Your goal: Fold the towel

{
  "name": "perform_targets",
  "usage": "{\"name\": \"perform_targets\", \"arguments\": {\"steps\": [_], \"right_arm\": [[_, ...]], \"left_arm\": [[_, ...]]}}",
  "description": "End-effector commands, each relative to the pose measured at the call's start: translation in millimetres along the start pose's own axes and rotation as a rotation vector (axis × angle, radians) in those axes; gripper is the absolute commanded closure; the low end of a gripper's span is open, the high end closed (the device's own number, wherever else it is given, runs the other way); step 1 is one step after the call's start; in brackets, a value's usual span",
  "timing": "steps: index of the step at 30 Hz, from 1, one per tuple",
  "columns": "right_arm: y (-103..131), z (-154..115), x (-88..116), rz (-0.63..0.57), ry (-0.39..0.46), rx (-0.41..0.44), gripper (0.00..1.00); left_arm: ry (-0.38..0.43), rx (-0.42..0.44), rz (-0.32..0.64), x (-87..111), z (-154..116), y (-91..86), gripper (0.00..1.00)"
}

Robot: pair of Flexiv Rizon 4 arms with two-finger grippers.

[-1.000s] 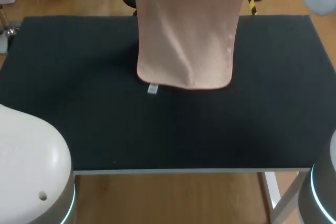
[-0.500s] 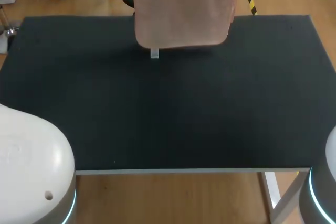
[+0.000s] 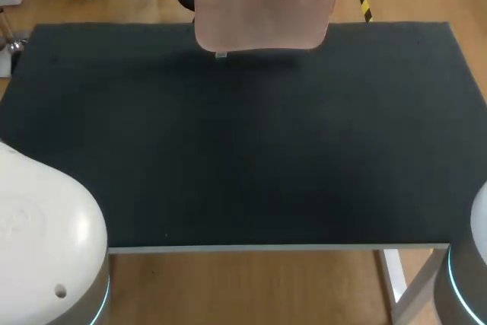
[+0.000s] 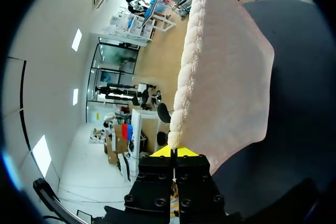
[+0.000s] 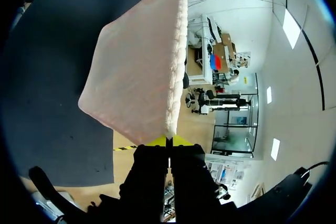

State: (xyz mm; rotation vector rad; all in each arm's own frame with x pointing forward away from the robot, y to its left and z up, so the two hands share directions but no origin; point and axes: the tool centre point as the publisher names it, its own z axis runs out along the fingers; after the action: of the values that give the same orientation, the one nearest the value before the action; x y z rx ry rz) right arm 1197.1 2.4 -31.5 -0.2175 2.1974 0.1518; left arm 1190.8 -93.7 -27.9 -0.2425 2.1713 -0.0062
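Above the far edge of the table (image 3: 243, 150), your left tool (image 4: 174, 153) and right tool (image 5: 168, 142) each clamp a top corner of the hanging pink towel (image 3: 262, 5); next, probably drape it down flat.

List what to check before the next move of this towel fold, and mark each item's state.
1. Left claw shut on the towel edge: ok.
2. Right claw shut on the same edge: ok.
3. Held edge runs straight between the two claws: ok.
4. Towel hangs flat, without bunching: ok.
5. Lower hem level, tag hanging below it: ok.
6. Lower hem free of the table: cannot tell.
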Motion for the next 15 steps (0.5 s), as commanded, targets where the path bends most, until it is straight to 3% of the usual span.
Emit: {"name": "perform_targets", "arguments": {"steps": [1,7,15], "right_arm": [[0,4,-1,-0.007,0.004,0.001,1.0],[-1,0,18,-0.012,0.024,-0.01,1.0],[4,-19,64,-0.002,0.084,-0.05,1.0]], "left_arm": [[0.024,0.001,0.01,1.2,17,-6.2,1.0],[0.071,0.01,0.011,25.0,18,1.1,1.0],[0.151,0.043,0.01,81.3,-4,10.1,1.0]]}}
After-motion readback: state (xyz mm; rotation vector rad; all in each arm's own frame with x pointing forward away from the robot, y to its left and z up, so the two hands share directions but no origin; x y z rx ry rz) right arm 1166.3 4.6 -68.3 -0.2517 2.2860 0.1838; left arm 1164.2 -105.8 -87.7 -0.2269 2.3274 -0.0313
